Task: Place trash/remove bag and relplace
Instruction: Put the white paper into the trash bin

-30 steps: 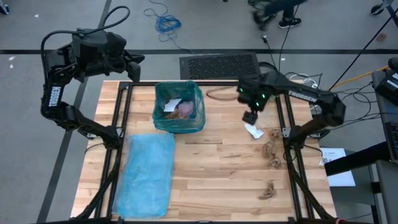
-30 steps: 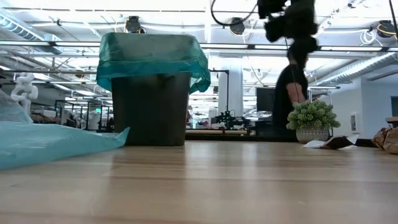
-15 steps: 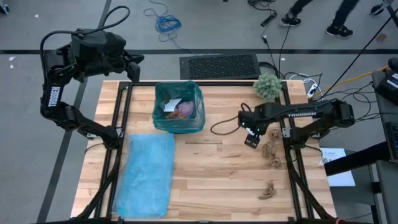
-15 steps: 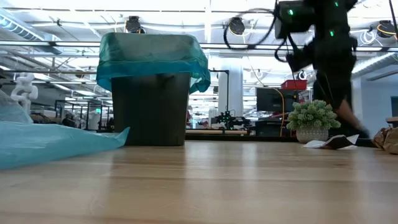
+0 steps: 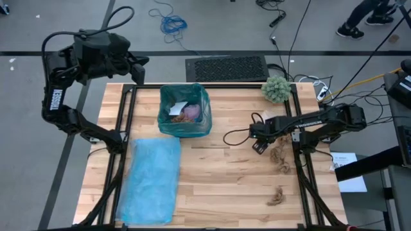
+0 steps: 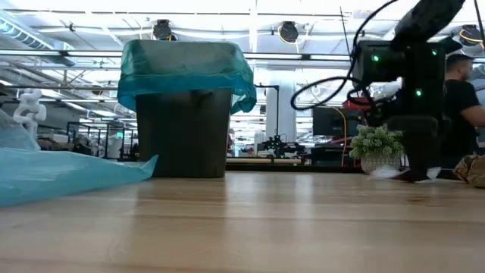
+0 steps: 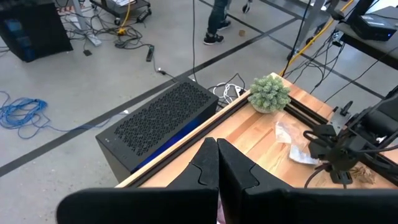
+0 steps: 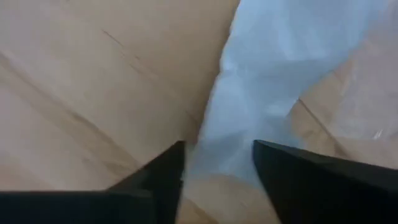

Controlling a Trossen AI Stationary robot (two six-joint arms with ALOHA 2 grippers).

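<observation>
A white crumpled scrap of trash (image 8: 261, 93) lies on the table right of the bin. My right gripper (image 5: 259, 146) stands over it, pointing down, open, one finger on each side. The low view shows the gripper (image 6: 419, 173) down at the tabletop. Brown wads (image 5: 280, 156) lie just right of it, and another wad (image 5: 277, 196) lies nearer the front. The dark bin (image 6: 186, 129) has a teal bag (image 5: 166, 96) as liner and holds some trash (image 5: 183, 112). My left gripper (image 7: 217, 168) is shut and raised beyond the far left corner. My right gripper comes at the white scrap (image 8: 217, 155) from above, pointing down. Its two fingers (image 8: 165, 177) stand on either side of the scrap's narrow part. The scrap lies on the table. Whether the fingers touch it I cannot tell.
A light blue bag (image 5: 153, 179) lies flat at the front left. A small grey-green potted plant sits at the far right edge. Black frame rails (image 5: 300, 167) run along the table's sides. A person (image 6: 462, 95) stands in the room behind.
My right gripper has come down toward the table and a little toward its near edge, rolling as it sank. It now stands over the white scrap, which the high view no longer shows. The arm has dropped to lie low across the right side.
</observation>
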